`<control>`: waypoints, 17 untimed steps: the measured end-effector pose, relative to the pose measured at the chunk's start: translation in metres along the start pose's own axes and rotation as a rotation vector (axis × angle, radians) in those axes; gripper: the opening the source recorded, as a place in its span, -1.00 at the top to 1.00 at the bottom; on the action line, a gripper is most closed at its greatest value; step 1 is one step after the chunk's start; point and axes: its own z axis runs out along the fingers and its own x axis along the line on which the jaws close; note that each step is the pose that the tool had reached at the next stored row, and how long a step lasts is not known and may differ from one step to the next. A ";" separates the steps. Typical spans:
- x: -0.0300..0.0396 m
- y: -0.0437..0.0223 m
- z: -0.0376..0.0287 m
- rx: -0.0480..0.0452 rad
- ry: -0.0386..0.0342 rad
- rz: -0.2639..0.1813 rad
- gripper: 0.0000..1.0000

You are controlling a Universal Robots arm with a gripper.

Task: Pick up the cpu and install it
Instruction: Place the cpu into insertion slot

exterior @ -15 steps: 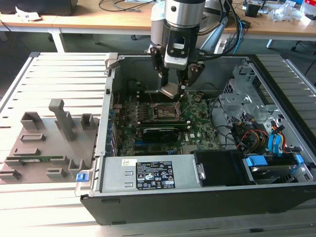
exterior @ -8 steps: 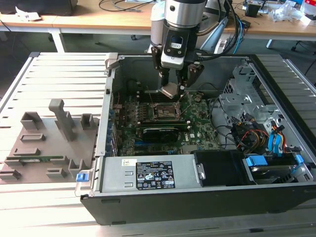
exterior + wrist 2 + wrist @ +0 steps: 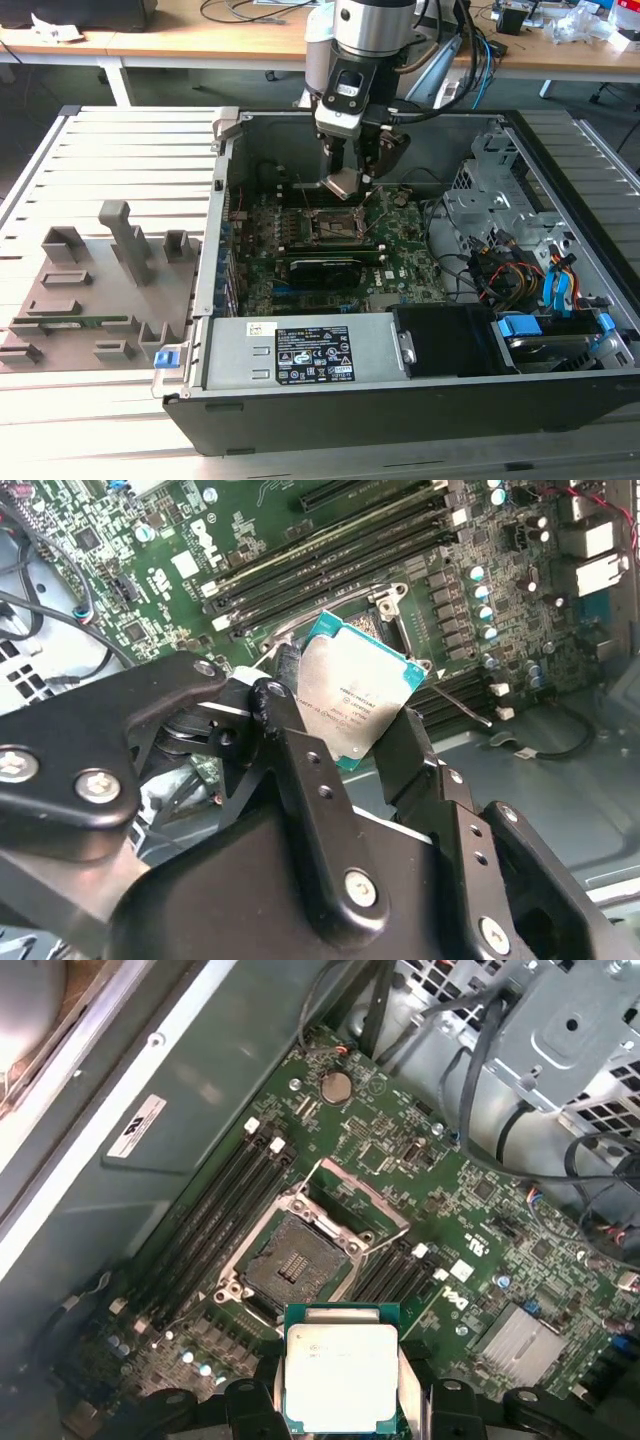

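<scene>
The jaws are clenched on the cpu (image 3: 355,700), one black jaw on each of two opposite edges, so that its silvery top with the thin green rim faces the camera in both wrist views. In the exterior view the cpu (image 3: 343,183) hangs tilted at the upper middle of the frame, under the arm (image 3: 370,30), which comes down from the top edge. It is held in the air above the motherboard (image 3: 400,265) and touches nothing but the jaws.

Just below the cpu in the exterior view is the socket (image 3: 335,222), a dark square in a metal frame. In the first wrist view the socket (image 3: 295,1265) has its dark middle uncovered, with long black memory slots (image 3: 215,1220) on either side of it. A round coin battery (image 3: 335,1085) and a ribbed silver heat sink (image 3: 520,1335) sit farther out on the green board.

The board lies in an open computer case (image 3: 400,400) that takes up the middle and right of the exterior view. Coloured cables (image 3: 510,260) and blue clips are bunched at its right end. A grey moulded tray (image 3: 100,290) lies at the left of the frame on the slatted metal worktop (image 3: 130,140).
</scene>
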 end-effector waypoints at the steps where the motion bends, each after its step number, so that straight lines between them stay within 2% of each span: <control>1: 0.0000 0.0000 0.0000 0.0006 -0.0003 0.009 -0.08; 7: 0.0000 0.0000 0.0000 0.0036 -0.0017 0.061 -0.08; 17: 0.0000 0.0000 0.0001 0.0090 -0.0031 0.174 -0.08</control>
